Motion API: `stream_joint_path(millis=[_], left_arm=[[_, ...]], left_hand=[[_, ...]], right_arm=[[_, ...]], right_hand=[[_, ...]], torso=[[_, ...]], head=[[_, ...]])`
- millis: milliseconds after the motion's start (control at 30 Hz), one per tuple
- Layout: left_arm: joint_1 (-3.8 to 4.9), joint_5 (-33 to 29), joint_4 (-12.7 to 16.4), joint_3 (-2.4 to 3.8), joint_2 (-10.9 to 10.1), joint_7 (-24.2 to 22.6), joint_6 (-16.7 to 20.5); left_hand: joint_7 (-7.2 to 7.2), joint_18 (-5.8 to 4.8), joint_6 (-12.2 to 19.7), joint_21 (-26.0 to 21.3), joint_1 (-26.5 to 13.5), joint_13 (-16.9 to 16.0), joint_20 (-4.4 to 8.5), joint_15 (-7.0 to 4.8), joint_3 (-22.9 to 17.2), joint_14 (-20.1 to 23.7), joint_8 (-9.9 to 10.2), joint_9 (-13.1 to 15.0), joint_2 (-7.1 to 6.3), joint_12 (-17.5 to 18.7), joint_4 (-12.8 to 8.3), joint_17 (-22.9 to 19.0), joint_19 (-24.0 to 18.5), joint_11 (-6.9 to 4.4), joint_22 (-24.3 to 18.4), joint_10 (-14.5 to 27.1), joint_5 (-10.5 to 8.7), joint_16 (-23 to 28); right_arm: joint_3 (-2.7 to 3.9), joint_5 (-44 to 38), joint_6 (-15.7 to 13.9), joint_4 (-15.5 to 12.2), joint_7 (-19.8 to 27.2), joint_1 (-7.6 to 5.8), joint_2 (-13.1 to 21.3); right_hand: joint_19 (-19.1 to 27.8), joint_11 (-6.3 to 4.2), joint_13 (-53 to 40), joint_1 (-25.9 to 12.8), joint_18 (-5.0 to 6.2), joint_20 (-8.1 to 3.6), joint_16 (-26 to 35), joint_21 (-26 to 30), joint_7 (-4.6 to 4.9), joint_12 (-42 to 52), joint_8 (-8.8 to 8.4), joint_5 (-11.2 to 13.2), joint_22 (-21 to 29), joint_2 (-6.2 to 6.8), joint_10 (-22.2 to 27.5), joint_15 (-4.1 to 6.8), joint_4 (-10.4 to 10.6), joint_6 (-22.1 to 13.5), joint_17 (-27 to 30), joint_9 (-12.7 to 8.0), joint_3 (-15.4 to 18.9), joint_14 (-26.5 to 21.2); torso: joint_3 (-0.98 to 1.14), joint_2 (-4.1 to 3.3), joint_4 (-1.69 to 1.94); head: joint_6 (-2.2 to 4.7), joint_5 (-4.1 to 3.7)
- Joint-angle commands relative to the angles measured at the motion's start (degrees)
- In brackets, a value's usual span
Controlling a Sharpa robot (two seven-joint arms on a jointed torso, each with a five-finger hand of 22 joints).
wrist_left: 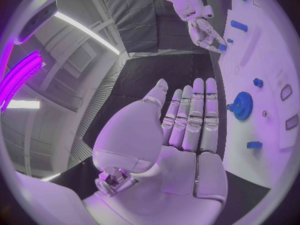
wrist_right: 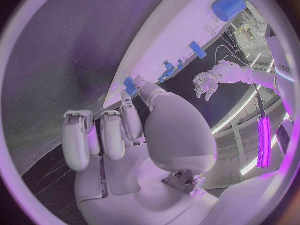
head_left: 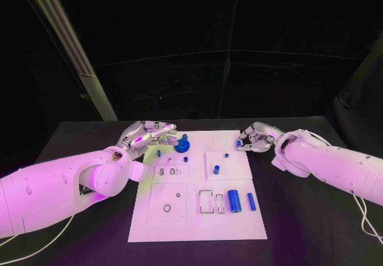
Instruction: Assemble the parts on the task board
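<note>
The white task board [head_left: 200,221] lies mid-table. My left hand [head_left: 148,134] hovers over the board's far left corner, fingers straight and apart, holding nothing; the left wrist view shows its flat palm [wrist_left: 187,135] beside a blue gear [wrist_left: 242,105]. That gear [head_left: 182,146] stands on the board just right of its fingertips. My right hand [head_left: 255,138] is at the board's far right edge and pinches a small blue part [head_left: 238,143] between thumb and a finger. The pinched blue part [wrist_right: 130,84] shows at the fingertips [wrist_right: 139,81] in the right wrist view.
A fat blue cylinder [head_left: 234,200] and a thin blue bar [head_left: 250,201] lie at the board's near right, beside rectangular slots [head_left: 206,201]. Small blue pegs [head_left: 216,169] stand mid-board. Black table [head_left: 319,221] surrounds the board.
</note>
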State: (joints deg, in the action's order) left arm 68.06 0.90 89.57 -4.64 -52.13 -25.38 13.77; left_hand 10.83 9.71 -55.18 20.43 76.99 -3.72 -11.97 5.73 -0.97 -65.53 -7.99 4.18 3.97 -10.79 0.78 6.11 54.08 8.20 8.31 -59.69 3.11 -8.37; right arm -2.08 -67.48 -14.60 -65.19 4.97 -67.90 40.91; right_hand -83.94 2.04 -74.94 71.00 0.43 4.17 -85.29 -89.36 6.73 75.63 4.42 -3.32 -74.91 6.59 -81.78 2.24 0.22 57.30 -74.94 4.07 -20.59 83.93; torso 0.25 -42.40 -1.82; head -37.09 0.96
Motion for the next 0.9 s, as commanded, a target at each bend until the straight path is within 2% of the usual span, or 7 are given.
stream_joint_path(millis=[33, 167, 333, 600, 733, 900], left_arm=[[0.06, 0.21, 0.11, 0.04, -0.01, -0.04, -0.82], [0.06, 0.21, 0.1, 0.03, 0.0, -0.02, -0.84], [0.06, 0.21, 0.09, 0.03, -0.01, 0.01, -0.84], [0.06, 0.21, 0.13, 0.03, -0.09, 0.06, -0.83], [0.06, 0.21, 0.24, 0.03, -0.21, 0.09, -0.81], [0.08, 0.21, 0.4, 0.03, -0.41, 0.09, -0.72]], left_hand=[[0.27, 0.67, -0.24, -0.15, 0.03, 0.05, -0.16, 0.3, 0.13, -0.03, 0.28, -0.09, 0.29, 0.2, -0.33, 0.0, -0.38, 0.19, -0.05, -0.08, 0.19, 0.19], [0.27, 0.67, -0.24, -0.15, 0.03, 0.05, -0.16, 0.3, 0.13, -0.03, 0.28, -0.09, 0.29, 0.2, -0.33, 0.0, -0.38, 0.19, -0.05, -0.08, 0.19, 0.19], [0.27, 0.67, -0.19, -0.16, -0.02, 0.06, -0.17, 0.32, 0.16, -0.03, 0.34, -0.11, 0.29, 0.27, -0.36, 0.0, -0.4, 0.21, -0.07, -0.05, 0.18, 0.25], [0.27, 0.67, -0.19, -0.16, -0.02, 0.06, -0.17, 0.32, 0.16, -0.03, 0.34, -0.11, 0.29, 0.27, -0.36, 0.0, -0.4, 0.21, -0.07, -0.05, 0.18, 0.25], [0.27, 0.67, -0.19, -0.16, -0.02, 0.06, -0.17, 0.32, 0.16, -0.03, 0.34, -0.11, 0.29, 0.27, -0.36, 0.0, -0.4, 0.21, -0.07, -0.05, 0.18, 0.25], [0.27, 0.67, -0.18, -0.17, -0.03, 0.06, -0.17, 0.32, 0.16, -0.03, 0.38, -0.12, 0.31, 0.32, -0.41, 0.0, -0.41, 0.21, -0.09, -0.04, 0.18, 0.3]], right_arm=[[0.02, 0.17, -0.37, 0.0, -0.01, -0.11, -0.11], [0.02, 0.17, -0.54, 0.05, 0.17, -0.11, -0.15], [0.02, 0.68, -1.91, -0.12, 1.12, -0.1, -0.13], [0.03, 2.16, -5.76, -1.39, 1.9, -0.1, 0.21], [0.06, 5.22, -7.08, -3.98, 1.02, -0.13, 1.37], [0.23, 6.99, -7.54, -9.01, -1.33, -0.32, 2.92]], right_hand=[[-5.77, -0.33, -0.71, -0.15, -0.31, -0.05, -0.21, -0.42, -0.25, 0.36, 0.25, 0.35, -14.63, -0.86, -0.31, 0.14, -0.47, 1.62, -6.36, 0.23, -0.44, 4.09], [-5.95, -0.93, -1.01, 0.26, -0.38, -0.42, -0.32, -0.56, -1.04, 0.66, 1.35, 0.33, -14.92, -2.32, -0.56, 0.65, -1.09, 4.7, -6.6, 0.78, -1.35, 4.15], [-6.06, -2.05, -1.34, 1.2, -0.43, -1.57, -0.43, -0.64, -2.43, 0.94, 2.58, 0.31, -15.09, -4.22, -0.88, 1.93, -2.67, 8.57, -6.89, 1.65, -2.5, 4.22], [-6.06, -2.38, -1.41, 0.94, -0.43, -2.11, -0.45, -0.64, -2.82, 0.98, 2.69, 0.17, -15.09, -4.76, -1.03, 2.41, -3.3, 9.7, -6.97, 1.99, -2.56, 4.24], [-6.06, -2.45, -1.44, 0.58, -0.43, -2.19, -0.46, -0.64, -2.86, 0.99, 2.57, 0.14, -15.09, -4.71, -1.06, 2.43, -3.31, 9.72, -6.99, 2.02, -2.41, 4.25], [-6.06, -2.53, -1.41, 0.2, -0.43, -2.21, -0.4, -0.64, -2.86, 0.94, 2.24, 0.1, -15.09, -4.7, -1.04, 2.37, -3.33, 9.46, -6.9, 1.99, -2.31, 4.23]], torso=[[0.02, 0.01, -0.03], [0.01, 0.02, -0.02], [0.02, 0.01, -0.01], [0.02, 0.04, -0.01], [-0.06, 0.05, 0.03], [-0.18, 0.17, -0.06]], head=[[-0.06, 0.06], [-0.07, 0.01], [-0.14, -0.08], [-0.14, -0.13], [-0.14, -0.17], [-0.05, -0.17]])
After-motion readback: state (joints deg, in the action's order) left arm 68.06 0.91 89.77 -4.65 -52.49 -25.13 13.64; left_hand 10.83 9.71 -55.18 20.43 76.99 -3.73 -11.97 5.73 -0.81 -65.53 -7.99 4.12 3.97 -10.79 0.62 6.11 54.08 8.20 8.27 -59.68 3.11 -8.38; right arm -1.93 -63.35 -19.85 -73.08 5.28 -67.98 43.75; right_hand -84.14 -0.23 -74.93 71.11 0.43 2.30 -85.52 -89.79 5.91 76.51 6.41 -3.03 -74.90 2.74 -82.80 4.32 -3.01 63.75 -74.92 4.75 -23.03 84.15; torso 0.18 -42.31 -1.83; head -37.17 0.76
